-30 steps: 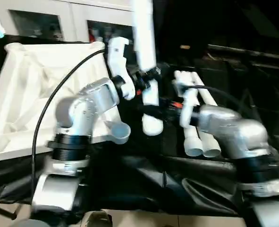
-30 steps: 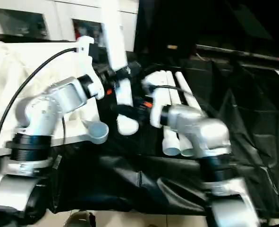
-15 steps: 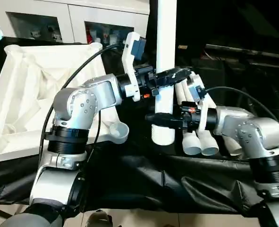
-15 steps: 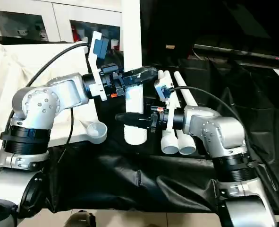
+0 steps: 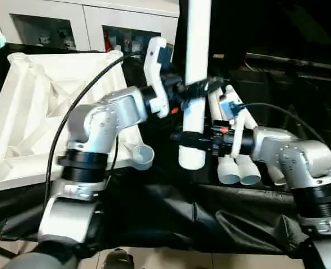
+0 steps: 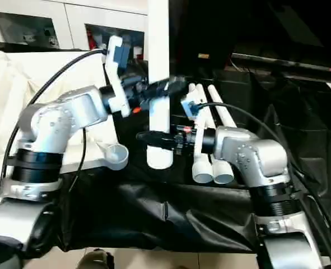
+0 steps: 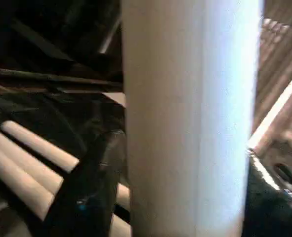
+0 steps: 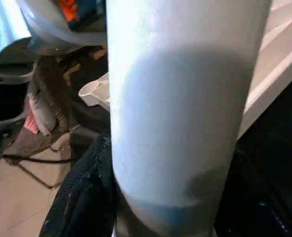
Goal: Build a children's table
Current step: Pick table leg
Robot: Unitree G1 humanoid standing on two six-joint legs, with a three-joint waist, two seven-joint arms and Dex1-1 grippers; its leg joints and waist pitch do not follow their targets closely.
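A long white leg (image 5: 197, 45) of the children's table stands upright in the air over the black-draped work table. My left gripper (image 5: 196, 88) sits around its middle. My right gripper (image 5: 192, 138) is shut on it lower down, just above the wide open end; in the right wrist view the leg (image 8: 180, 108) sits between the black fingers (image 8: 86, 197). In the left wrist view the leg (image 7: 190, 118) stands close ahead. The white table top (image 5: 36, 95) lies ribbed side up at the left, its near corner socket (image 5: 141, 155) beside the leg's foot.
More white legs (image 5: 238, 168) lie side by side on the black cloth (image 5: 210, 213) behind my right gripper. White cabinets with glass doors (image 5: 53, 28) stand at the back. A black cable arcs over my left forearm. Pale floor runs along the front edge.
The leg has swung from a tilt to upright. My right gripper has closed in on its lower part, and my left arm has shifted a little and shows blurred.
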